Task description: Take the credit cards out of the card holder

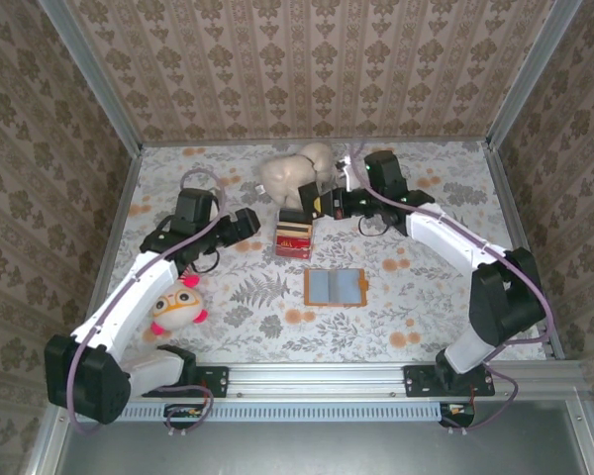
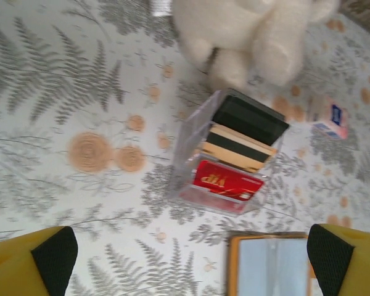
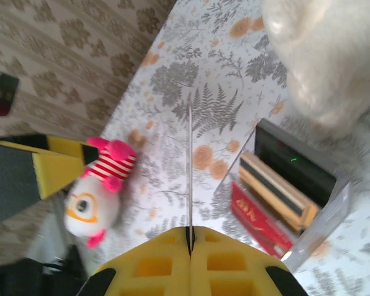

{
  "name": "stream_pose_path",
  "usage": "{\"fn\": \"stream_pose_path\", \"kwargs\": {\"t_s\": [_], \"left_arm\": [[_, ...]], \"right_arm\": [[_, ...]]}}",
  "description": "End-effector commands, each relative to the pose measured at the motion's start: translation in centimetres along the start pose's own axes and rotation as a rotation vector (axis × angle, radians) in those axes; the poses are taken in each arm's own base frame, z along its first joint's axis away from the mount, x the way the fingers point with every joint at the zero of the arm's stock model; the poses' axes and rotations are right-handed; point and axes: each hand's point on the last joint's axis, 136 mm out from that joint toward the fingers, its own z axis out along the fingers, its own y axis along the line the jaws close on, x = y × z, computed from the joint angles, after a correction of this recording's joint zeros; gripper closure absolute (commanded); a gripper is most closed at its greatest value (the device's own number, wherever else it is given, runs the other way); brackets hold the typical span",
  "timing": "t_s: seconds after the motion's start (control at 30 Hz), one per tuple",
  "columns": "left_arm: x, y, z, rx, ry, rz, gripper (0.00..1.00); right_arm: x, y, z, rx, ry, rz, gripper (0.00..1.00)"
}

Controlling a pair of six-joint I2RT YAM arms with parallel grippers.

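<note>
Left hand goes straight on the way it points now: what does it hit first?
Probably the clear box of cards, roughly centred ahead of the open left hand. The wallet sits to one side of that line. Depth unclear.

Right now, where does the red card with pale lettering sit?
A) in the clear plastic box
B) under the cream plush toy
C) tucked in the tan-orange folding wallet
A: the red card with pale lettering stands inside the clear plastic box with other cards, while the tan-orange folding wallet lies open apart from it.
</note>
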Motion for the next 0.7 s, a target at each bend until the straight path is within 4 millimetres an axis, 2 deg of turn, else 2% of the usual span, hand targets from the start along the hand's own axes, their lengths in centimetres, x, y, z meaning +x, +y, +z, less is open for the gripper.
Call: {"fn": "stream_pose_path", "kwargs": {"t_s": [0.0,0.2,0.37,0.5,0.67], "left_arm": [[0.4,2.5,-0.9,-0.112,0.0,0.051,0.0],[0.5,3.2,-1.2,-0.132,0.01,0.046,0.0],[0.4,3.7,-1.5,-0.151,-0.003,0.049,0.0],[0.6,4.1,-1.5,-0.169,0.007,0.052,0.0],[0.9,4.2,-1.2,-0.172,0.025,0.05,0.0]], "right_arm": [[1.2,-1.4,0.9,0.119,0.116,-0.276,1.0],[-1.0,-0.9,2.5,0.151,0.132,-0.566,1.0],[-0.2,-2.0,4.6,0.179,0.244,-0.773,1.0],[1.0,-3.8,6.1,0.194,0.354,-0.839,1.0],[1.6,-4.4,7.3,0.168,0.414,-0.897,1.0]]}}
